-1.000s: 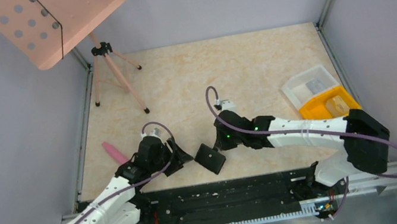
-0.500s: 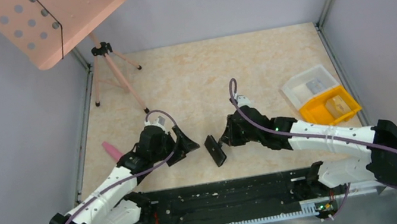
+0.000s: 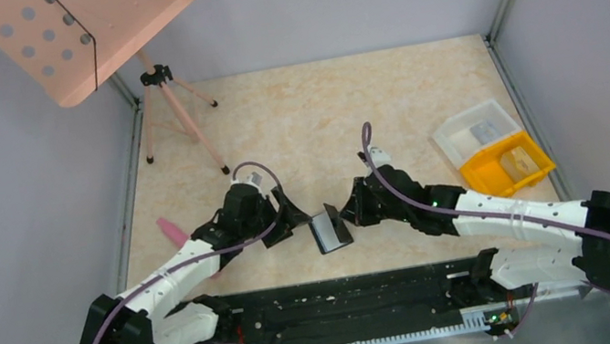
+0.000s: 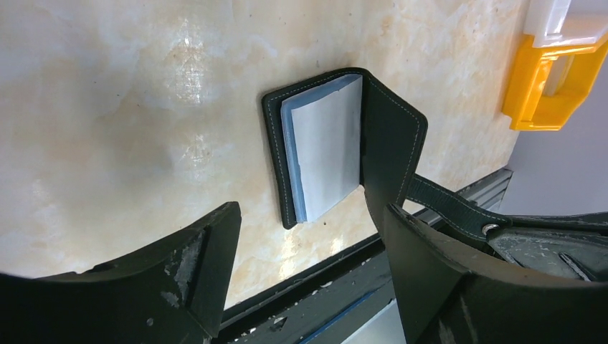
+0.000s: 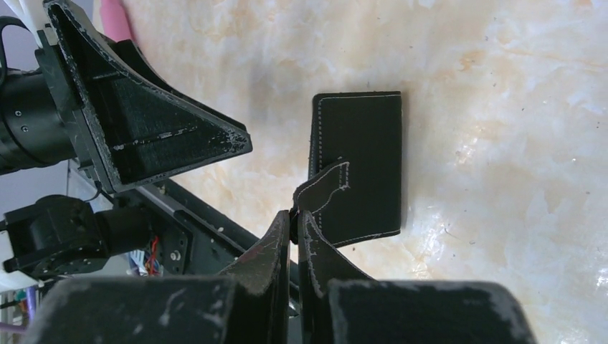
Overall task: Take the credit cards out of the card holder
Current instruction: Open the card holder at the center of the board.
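Black card holder with pale stitching, its inner face grey-blue. Beige marbled table. Yellow bin at right; pink music stand, dotted with round holes, far left. White arms with black joints.

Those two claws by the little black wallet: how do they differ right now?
The left claw stands wide open and grips nothing; the right claw is pinched shut on the card holder by its strap. The left claw faces the pale cards inside; the right claw holds the cover up. Both are black, two-fingered, and close to the holder.
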{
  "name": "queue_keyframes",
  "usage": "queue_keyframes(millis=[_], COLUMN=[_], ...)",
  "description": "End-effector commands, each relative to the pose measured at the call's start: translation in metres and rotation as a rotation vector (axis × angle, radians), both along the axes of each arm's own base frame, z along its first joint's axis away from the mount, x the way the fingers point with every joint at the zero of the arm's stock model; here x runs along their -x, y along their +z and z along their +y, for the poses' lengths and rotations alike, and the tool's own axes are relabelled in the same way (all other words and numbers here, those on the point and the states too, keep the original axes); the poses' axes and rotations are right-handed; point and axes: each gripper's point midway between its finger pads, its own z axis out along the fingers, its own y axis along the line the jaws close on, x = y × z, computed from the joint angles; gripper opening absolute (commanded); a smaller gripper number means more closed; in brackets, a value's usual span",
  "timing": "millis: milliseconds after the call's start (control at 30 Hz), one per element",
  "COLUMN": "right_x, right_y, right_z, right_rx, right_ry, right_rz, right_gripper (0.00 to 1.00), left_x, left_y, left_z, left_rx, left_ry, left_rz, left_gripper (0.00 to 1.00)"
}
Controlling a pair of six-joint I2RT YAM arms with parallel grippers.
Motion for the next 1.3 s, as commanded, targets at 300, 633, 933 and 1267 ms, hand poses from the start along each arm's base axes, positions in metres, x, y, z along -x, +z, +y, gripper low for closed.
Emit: queue_keyframes(millis=[300, 633, 933, 1267], right_x=[-0.017, -0.012, -0.013, -0.021], right_y=[-0.050, -0.085, -0.089, -0.007], right_z=[-0.067, -0.100, -0.108, -0.068], right_rx=[0.163, 0.241, 0.284, 0.119], right_ry=[-0.137, -0.192, -0.201, -0.097], right_rz=[0.037, 0.098, 0.139, 0.094], right_gripper=[0.00, 0.00, 0.10, 0.30], left_x=[-0.007, -0.006, -0.007, -0.005], left_y=[0.008, 0.000, -0.002, 0.001], left_z=[-0.002, -0.001, -0.007, -0.003], left_rx=[-0.019, -0.035, -0.027, -0.032], left_ry=[-0.021, -0.028, -0.049, -0.039], left_rz=[-0.041, -0.024, -0.012, -0.029], left_gripper=[0.74, 0.68, 0.63, 0.63])
